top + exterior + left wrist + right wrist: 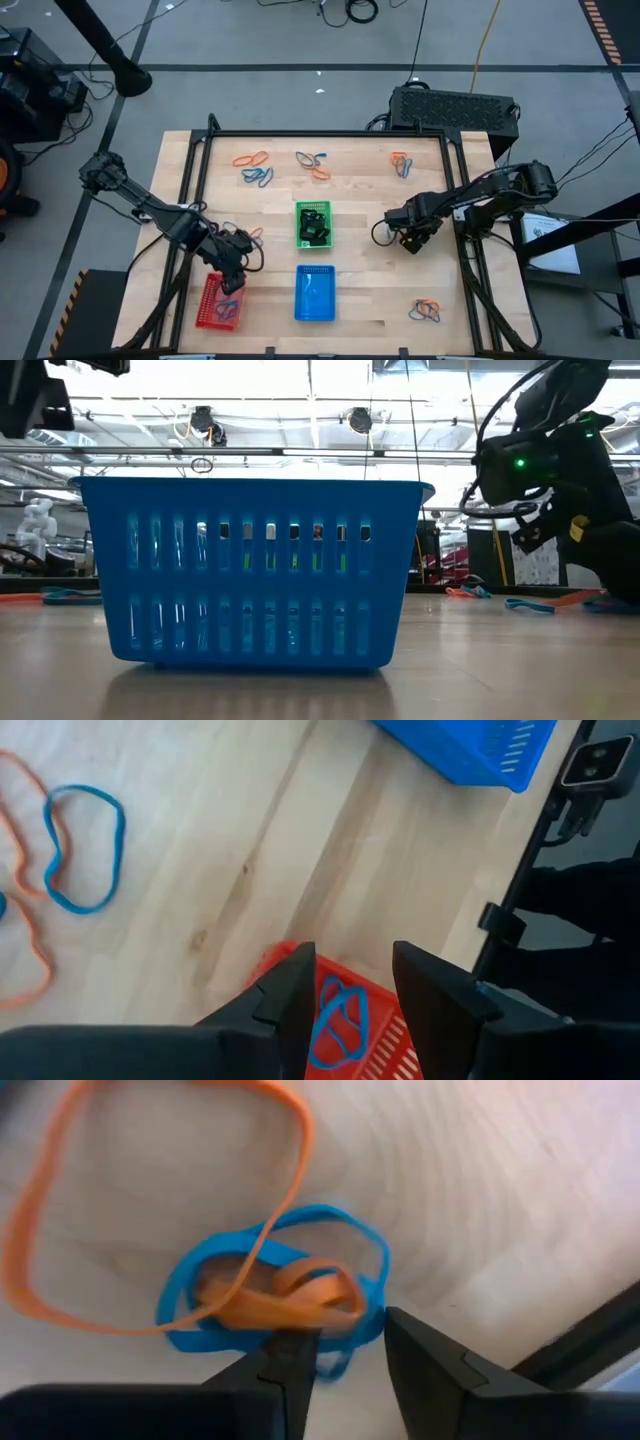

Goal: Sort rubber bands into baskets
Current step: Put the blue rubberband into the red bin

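— Between the fingers of our left gripper (pixel 348 995), what did we see?

— Open air: the fingers stood apart, holding nothing, poised over the red basket (pixel 219 303) at the table's front left. Inside it lay a blue band (pixel 340 1020), loosely looped on the mesh floor.

— And our right gripper (pixel 345 1342)?

— Also parted, down by a tangle (pixel 280 1295) of one blue band and orange ones, on the bare wood. In the overhead view that gripper (pixel 409 238) sat right of the green basket (pixel 313 224) (which already held chunky black objects).

— How did we judge the pick should go?

— We thought the fingers should straddle a single strand where blue crossed orange least, then close low against the wood; otherwise both colours would likely lift together. The big orange loop ran wide and thin, the blue one thicker-looking and crumpled.

— Where was the rest?

— The blue basket (pixel 315 293) stood in front of the green one, apparently empty. Mixed clusters of orange and blue bands (pixel 256 168) lay along the far side, and another (pixel 427 311) at the front right.
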`<state>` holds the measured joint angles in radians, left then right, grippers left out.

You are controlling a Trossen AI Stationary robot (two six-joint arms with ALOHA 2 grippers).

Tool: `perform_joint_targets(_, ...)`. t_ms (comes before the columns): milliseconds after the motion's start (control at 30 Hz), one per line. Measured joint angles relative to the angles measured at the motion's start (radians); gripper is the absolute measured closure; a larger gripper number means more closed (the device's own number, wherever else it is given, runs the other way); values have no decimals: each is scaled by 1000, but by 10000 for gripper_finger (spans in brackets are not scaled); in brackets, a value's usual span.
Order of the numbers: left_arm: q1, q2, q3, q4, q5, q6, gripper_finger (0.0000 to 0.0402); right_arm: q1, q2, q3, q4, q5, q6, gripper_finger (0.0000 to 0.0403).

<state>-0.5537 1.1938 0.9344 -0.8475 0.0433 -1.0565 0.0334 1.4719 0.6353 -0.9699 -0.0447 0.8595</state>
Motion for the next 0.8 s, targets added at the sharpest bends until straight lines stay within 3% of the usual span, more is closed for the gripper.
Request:
perform_joint_targets(233, 18, 0, 0, 0, -32, 49, 260, 1, -13, 1, -41, -39, 11, 393)
perform_joint_targets(600, 57, 0, 0, 18, -77, 130, 260, 2, -173, 159, -201, -35, 80, 401)
perform_joint_targets(800, 57, 0, -1, 259, -190, 266, 260, 29, -248, 270, -181, -27, 122, 402)
